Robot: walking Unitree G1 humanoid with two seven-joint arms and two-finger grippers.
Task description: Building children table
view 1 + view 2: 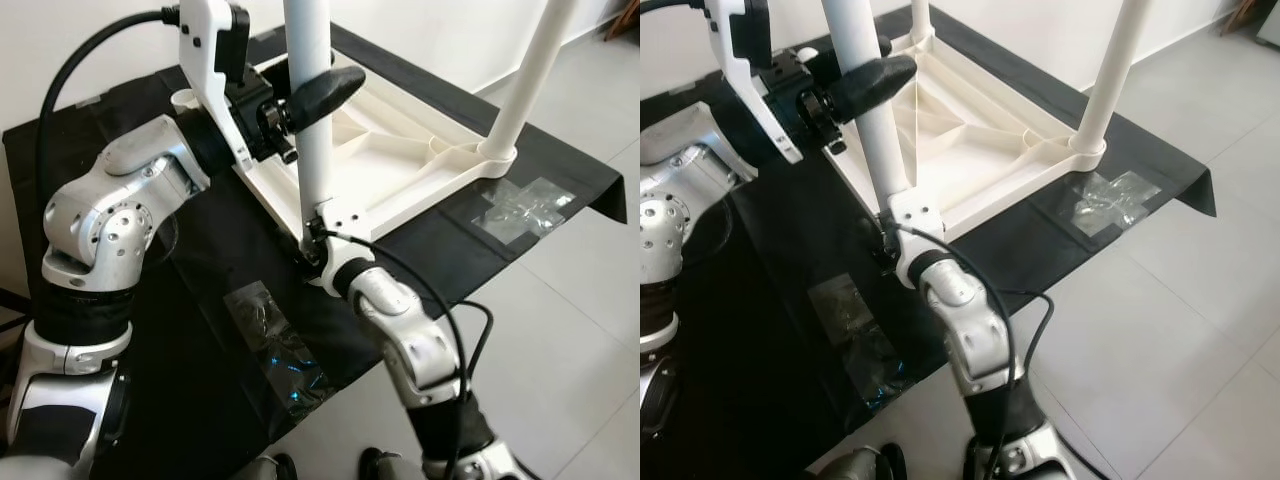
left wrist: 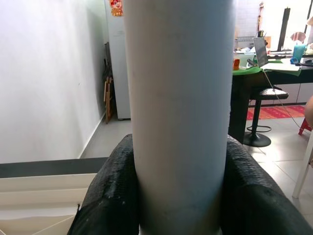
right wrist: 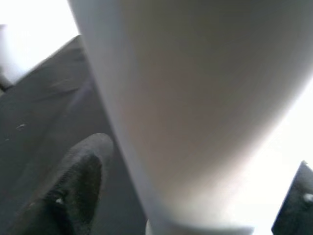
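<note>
The white plastic table top (image 1: 400, 150) lies upside down on a black cloth (image 1: 200, 330) spread over a work table, its ribbed underside facing up. Taking the table top as the reference, a white table leg (image 1: 312, 110) stands upright at the corner nearest the robot, and a second leg (image 1: 535, 70) stands upright in its socket at the corner on the robot's right. The left gripper (image 1: 300, 100) is positioned partway up the near leg, above the table top's near corner, and is clenched on that leg: the left wrist view shows the leg (image 2: 178, 112) seated between the two black fingers (image 2: 112, 196), with a finger pressed against each side of the tube. The right gripper (image 1: 318, 245) is at the base of the same leg, just at the table top's near corner where the leg meets its socket. In the right wrist view the leg (image 3: 195, 107) runs close past the camera and one black finger (image 3: 73, 191) lies beside it, but whether the right gripper is released or clenched cannot be determined from the pictures. Two patches of clear tape fix the cloth to the work table: one patch (image 1: 525, 205) beyond the table top's right corner, the other (image 1: 275, 345) on the robot's side of the near corner.
</note>
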